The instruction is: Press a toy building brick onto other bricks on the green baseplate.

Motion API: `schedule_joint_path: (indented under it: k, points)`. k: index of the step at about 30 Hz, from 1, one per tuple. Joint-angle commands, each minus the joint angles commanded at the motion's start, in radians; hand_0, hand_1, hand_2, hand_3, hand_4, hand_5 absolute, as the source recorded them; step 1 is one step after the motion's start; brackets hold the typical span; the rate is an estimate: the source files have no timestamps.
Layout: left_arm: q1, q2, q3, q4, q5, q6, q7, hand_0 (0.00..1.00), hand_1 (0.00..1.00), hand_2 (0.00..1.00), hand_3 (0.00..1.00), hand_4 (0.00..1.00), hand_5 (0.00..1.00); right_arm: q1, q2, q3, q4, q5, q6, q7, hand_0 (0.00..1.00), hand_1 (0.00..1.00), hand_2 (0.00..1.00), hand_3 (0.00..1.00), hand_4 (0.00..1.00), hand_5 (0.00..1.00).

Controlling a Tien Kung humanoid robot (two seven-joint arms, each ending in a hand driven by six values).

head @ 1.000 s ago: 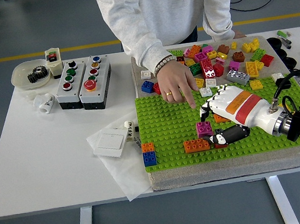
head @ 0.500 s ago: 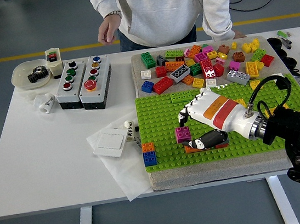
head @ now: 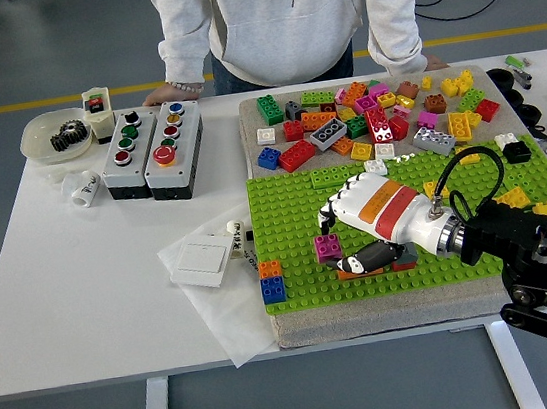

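**Right hand on a magenta brick over the green baseplate**

Nearest the table's front edge: an orange-on-blue brick stack [head: 271, 279] on the baseplate's 9 o'clock edge, beside a sheet of clear plastic carrying a white switch plate [head: 201, 262].

On the green baseplate [head: 285, 213], toward its 6 o'clock side: right hand [head: 372, 227], white with an orange band, entering from 3 o'clock on a black arm. Fingers curled down behind a magenta brick [head: 328, 248], holding it between fingertips at its back and thumb at its front. An orange brick [head: 375, 269] partly hidden beneath the palm; whether the magenta brick is seated on it cannot be told.

Farther back on the baseplate: a green brick [head: 332, 177] near 12 o'clock, yellow bricks toward 3 o'clock.

Beyond the baseplate, at 12 o'clock: a loose pile of mixed bricks [head: 373, 116] — red, green, yellow, magenta, grey — on a grey mat.

At 10 o'clock on the white table [head: 38, 256]: two grey button boxes [head: 150, 150] side by side, a white bowl [head: 51, 136] holding a dark gear.

At the far edge: a person in a grey sweatshirt [head: 288, 11], both hands resting at the table's rim.
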Motion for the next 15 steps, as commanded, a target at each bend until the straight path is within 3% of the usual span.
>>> schedule_joint_path:
  k: [15]
  points:
    - [-0.001,0.0,0.0,0.0,0.002,-0.001,0.001,0.789,0.785,0.785,0.58,0.611,0.622,-0.017,-0.004,-0.007,-0.038,0.022,-0.017,0.024,0.614,0.507,0.545,0.481,0.698,0.367]
